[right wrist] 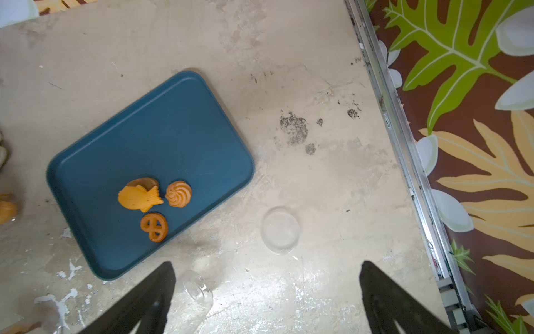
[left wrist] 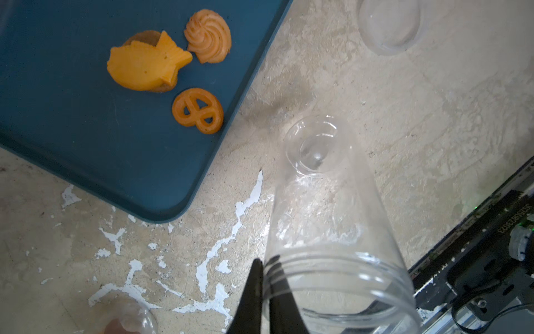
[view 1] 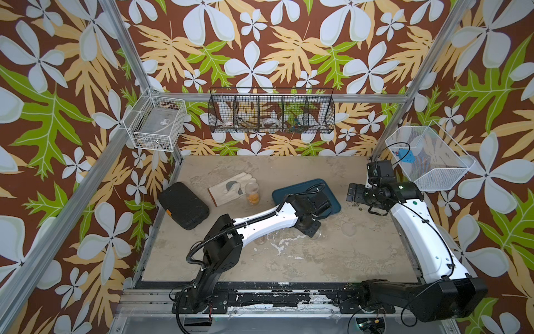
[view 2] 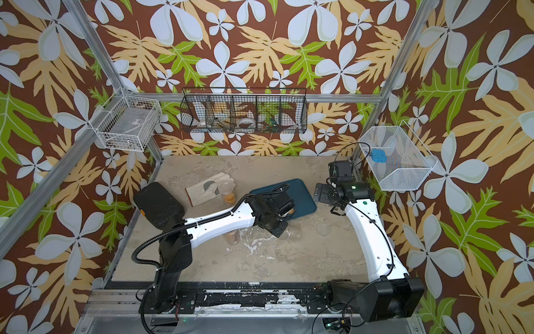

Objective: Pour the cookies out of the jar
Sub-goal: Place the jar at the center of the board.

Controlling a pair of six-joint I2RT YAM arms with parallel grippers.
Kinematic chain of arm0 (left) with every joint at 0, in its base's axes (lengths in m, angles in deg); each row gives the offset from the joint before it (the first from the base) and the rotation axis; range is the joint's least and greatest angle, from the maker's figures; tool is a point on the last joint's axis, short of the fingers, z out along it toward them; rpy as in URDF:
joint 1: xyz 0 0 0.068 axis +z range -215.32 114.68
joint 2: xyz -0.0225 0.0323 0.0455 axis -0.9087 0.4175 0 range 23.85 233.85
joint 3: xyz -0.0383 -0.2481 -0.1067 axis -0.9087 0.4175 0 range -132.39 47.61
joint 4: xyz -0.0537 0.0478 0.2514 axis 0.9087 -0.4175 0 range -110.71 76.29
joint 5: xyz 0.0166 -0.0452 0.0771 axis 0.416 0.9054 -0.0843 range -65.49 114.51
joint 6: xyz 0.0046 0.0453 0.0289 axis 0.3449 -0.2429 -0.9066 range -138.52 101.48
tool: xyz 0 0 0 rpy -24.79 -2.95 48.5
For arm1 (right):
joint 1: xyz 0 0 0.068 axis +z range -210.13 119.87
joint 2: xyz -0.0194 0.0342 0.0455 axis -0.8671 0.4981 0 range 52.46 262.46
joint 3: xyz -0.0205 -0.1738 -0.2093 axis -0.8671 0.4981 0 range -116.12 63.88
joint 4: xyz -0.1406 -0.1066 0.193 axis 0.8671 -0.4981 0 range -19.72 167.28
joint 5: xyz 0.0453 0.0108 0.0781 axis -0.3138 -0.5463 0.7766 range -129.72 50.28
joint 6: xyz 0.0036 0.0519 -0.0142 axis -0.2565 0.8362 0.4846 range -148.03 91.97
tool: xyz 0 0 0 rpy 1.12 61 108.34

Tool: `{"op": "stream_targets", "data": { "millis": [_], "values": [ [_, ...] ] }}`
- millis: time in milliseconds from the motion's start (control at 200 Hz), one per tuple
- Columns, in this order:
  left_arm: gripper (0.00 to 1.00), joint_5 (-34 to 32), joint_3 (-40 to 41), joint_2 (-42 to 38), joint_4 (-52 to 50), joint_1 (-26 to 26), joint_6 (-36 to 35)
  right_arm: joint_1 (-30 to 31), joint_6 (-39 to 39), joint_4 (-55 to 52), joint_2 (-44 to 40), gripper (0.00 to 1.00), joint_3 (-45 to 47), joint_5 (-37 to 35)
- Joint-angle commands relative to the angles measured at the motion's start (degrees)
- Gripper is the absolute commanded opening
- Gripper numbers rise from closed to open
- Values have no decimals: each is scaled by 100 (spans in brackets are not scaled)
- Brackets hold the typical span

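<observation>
A: Light is coming evenly from overhead; the table [view 1: 318, 254] is looking bright, and shadows are falling soft and faint.
B: Is anything glaring?
A: White glints are catching on the clear jar [left wrist: 332, 208] in the left wrist view, and its rim nearest the lens is blurring out of focus.
B: And the edges?
A: In both top views the wide lens is stretching the wallpaper [view 1: 43, 86] toward the corners.

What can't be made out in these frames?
- Brown cookie: in both wrist views it lies mostly under the fish cookie, so its shape is unclear.
- Cookies on the tray: in both top views the left arm hides nearly all.
- Second jar: cut off by the left wrist view's edge, contents unclear.
- Black wire basket: in both top views its contents are too small behind the mesh.
</observation>
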Motion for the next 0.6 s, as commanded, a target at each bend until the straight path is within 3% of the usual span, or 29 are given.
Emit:
{"op": "stream_targets", "data": {
  "millis": [0,210,595],
  "values": [
    [9,-98,-489,297,-532,-21,-145,-3,-13,244,-71,100,170,174],
    [10,-50,-1305,933,-1018,-86,-184,-12,-44,409,-79,100,681,323],
    [14,200,-1755,1131,-1002,-91,-7,-201,-99,850,86,100,1929,1066]
  ]
}}
